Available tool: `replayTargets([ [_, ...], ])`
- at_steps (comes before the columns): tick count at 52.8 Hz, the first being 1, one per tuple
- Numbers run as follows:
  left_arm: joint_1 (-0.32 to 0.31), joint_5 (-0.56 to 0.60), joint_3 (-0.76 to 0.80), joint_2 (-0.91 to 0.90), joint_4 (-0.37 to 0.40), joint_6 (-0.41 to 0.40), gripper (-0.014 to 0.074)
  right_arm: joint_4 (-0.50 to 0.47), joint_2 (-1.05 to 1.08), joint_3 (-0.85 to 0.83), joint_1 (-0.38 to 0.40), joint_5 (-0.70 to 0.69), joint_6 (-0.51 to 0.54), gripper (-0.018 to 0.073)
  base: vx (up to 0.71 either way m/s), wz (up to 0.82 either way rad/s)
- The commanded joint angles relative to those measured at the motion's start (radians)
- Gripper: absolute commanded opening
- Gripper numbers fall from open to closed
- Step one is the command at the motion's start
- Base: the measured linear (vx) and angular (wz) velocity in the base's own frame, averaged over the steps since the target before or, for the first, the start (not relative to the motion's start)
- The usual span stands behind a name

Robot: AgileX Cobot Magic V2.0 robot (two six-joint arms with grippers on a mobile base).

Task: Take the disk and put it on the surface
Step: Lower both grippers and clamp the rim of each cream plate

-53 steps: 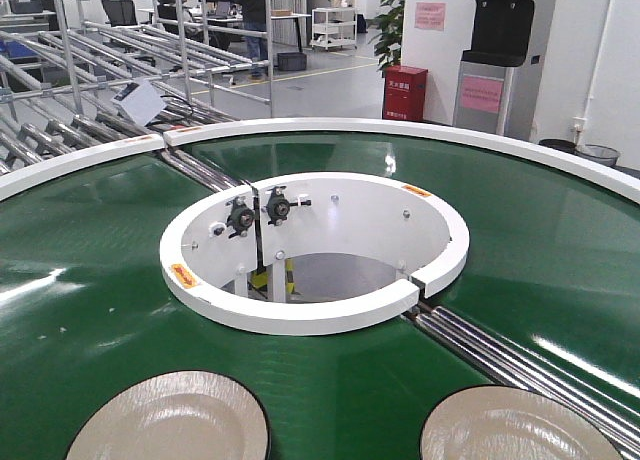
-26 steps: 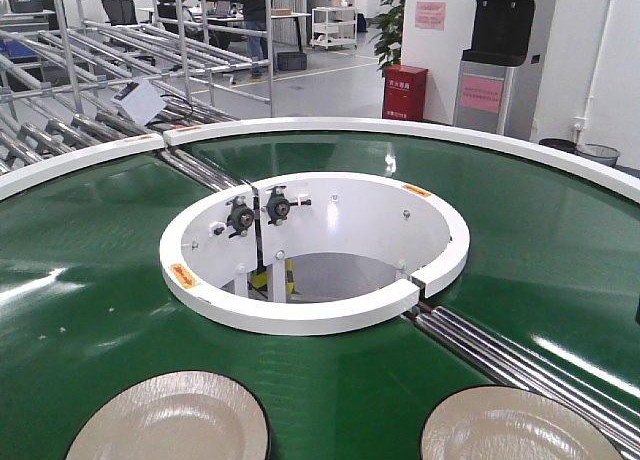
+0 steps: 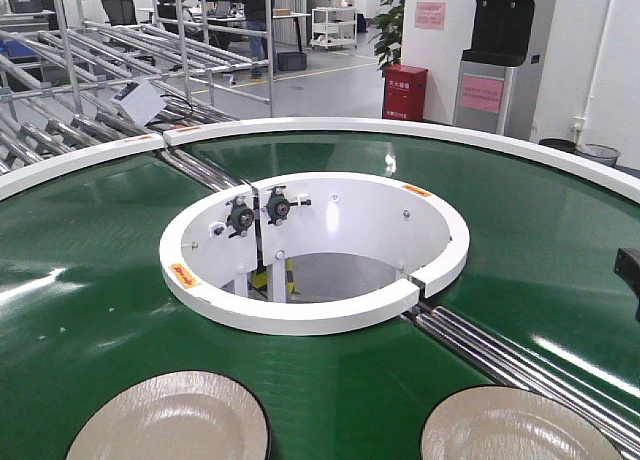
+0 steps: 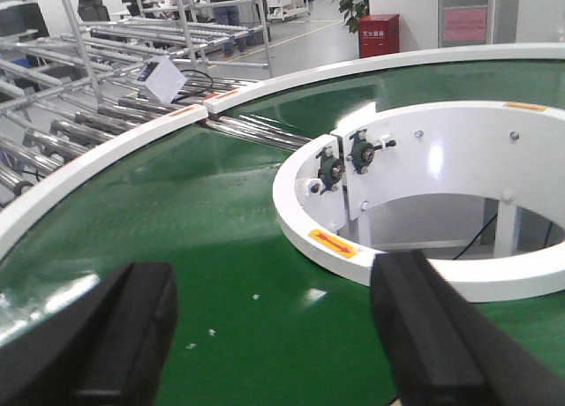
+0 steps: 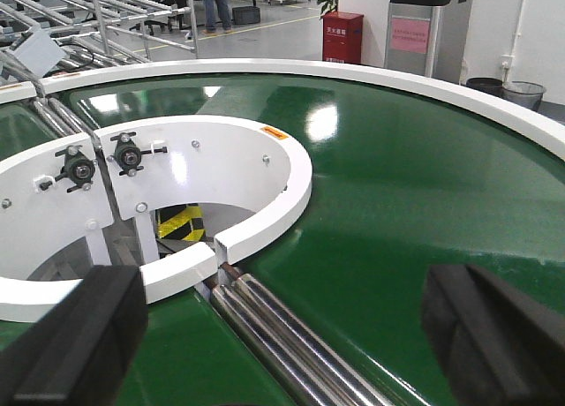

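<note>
While hovering unloaded, step in hand: approach, by judgement; no disk gripped, none placed.
Left gripper (image 4: 278,287): fingers spread wide, nothing between them, above bare green conveyor belt (image 3: 90,280), beside the inner white ring (image 3: 310,315).
Right gripper (image 5: 282,291): likewise spread wide and empty, above the belt close to the steel rollers (image 3: 500,355).
Disks: two, pale and glossy with a dark rim, lying flat on the belt at the near edge of the front view; left disk (image 3: 170,422) and right disk (image 3: 520,428) well apart, both cut off by the frame; barely an edge showing at the bottom of both wrist views.
Black block (image 3: 628,275): at the right edge of the front view, probably part of the right arm; which part, cannot tell.
Next move (judgement): choose one disk, bring the nearer gripper back and down to its rim; low, edge-on pinch needed on so thin an edge. Belt motion unreadable from one moment, timing possibly critical.
Risk (judgement): glossy face, possible slip out of the pinch on lifting.
Surface: dark metal tabletop not in any view; placement spot unconfirmed. Only green belt with white rims visible.
Room: bright workshop hall; roller racks (image 3: 100,40) behind the belt at left, red cabinet (image 3: 405,92), tall grey-and-black dispenser (image 3: 497,50), potted plant (image 3: 390,20), grey floor beyond.
</note>
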State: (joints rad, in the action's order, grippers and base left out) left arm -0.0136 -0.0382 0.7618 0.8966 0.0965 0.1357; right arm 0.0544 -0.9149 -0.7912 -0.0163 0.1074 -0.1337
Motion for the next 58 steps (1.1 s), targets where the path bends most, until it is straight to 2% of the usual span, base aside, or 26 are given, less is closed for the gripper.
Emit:
replayTargets([
  [1, -0.008, 0.071, 0.035, -0.004, 0.042, -0.046, 0.0591, -0.024, 0.011, -0.036, 0.001, -0.057, -0.006, 0.0711, 0.0, 0.0],
  [4, -0.008, 0.022, 0.039, -0.002, 0.05, -0.067, 0.0577, -0.04, 0.006, -0.051, 0.004, 0.013, -0.005, 0.0692, 0.0, 0.0],
  [9, -0.008, -0.179, 0.103, 0.041, 0.085, -0.081, 0.0542, -0.041, -0.048, -0.106, 0.004, 0.199, 0.002, 0.0641, 0.0, 0.0],
  [14, -0.008, -0.38, 0.22, 0.139, 0.172, 0.031, 0.0497, -0.095, -0.16, -0.194, 0.004, 0.367, 0.036, 0.0565, 0.0, 0.0],
  [16, -0.008, -0.423, 0.26, 0.17, 0.218, 0.083, 0.0486, -0.159, -0.213, -0.225, 0.004, 0.432, 0.078, 0.054, 0.0, 0.0],
  [19, -0.008, -0.52, 0.328, 0.253, 0.365, 0.228, 0.0461, -0.288, -0.286, -0.273, 0.004, 0.521, 0.181, 0.0514, 0.0, 0.0],
  [20, -0.008, -0.542, 0.341, 0.27, 0.403, 0.261, 0.0457, -0.349, -0.314, -0.291, 0.004, 0.556, 0.233, 0.0505, 0.0, 0.0],
  [24, -0.008, -0.683, 0.402, 0.374, 0.653, 0.429, 0.044, -0.598, -0.416, -0.346, 0.004, 0.671, 0.439, 0.0486, 0.0, 0.0],
  [27, -0.008, -0.764, 0.43, 0.461, 0.795, 0.525, 0.0438, -0.763, -0.484, -0.37, 0.004, 0.735, 0.561, 0.0486, 0.0, 0.0],
  [28, -0.008, -0.788, 0.434, 0.488, 0.837, 0.541, 0.0438, -0.826, -0.507, -0.376, 0.004, 0.754, 0.603, 0.0486, 0.0, 0.0],
  [31, -0.007, -0.823, 0.44, 0.556, 0.9, 0.552, 0.0438, -0.906, -0.558, -0.389, 0.004, 0.782, 0.653, 0.0486, 0.0, 0.0],
  [35, 0.011, -0.829, 0.442, 0.625, 0.89, 0.54, 0.0438, -0.92, -0.604, -0.397, 0.009, 0.791, 0.66, 0.0486, 0.0, 0.0],
  [39, 0.053, -0.829, 0.442, 0.687, 0.829, 0.506, 0.0438, -0.906, -0.628, -0.396, 0.05, 0.829, 0.667, 0.0486, 0.0, 0.0],
  [43, 0.13, -0.823, 0.442, 0.725, 0.72, 0.457, 0.0438, -0.892, -0.64, -0.396, 0.156, 0.868, 0.673, 0.0486, 0.0, 0.0],
  [45, 0.158, -0.815, 0.442, 0.734, 0.689, 0.439, 0.0438, -0.895, -0.64, -0.396, 0.203, 0.869, 0.67, 0.0486, 0.0, 0.0],
  [50, 0.221, -0.8, 0.442, 0.752, 0.636, 0.439, 0.0438, -0.941, -0.64, -0.396, 0.349, 0.858, 0.67, 0.0486, 0.0, 0.0],
  [58, 0.276, -0.813, 0.443, 0.817, 0.586, 0.466, 0.0438, -1.016, -0.64, -0.396, 0.495, 0.855, 0.691, 0.0486, 0.0, 0.0],
])
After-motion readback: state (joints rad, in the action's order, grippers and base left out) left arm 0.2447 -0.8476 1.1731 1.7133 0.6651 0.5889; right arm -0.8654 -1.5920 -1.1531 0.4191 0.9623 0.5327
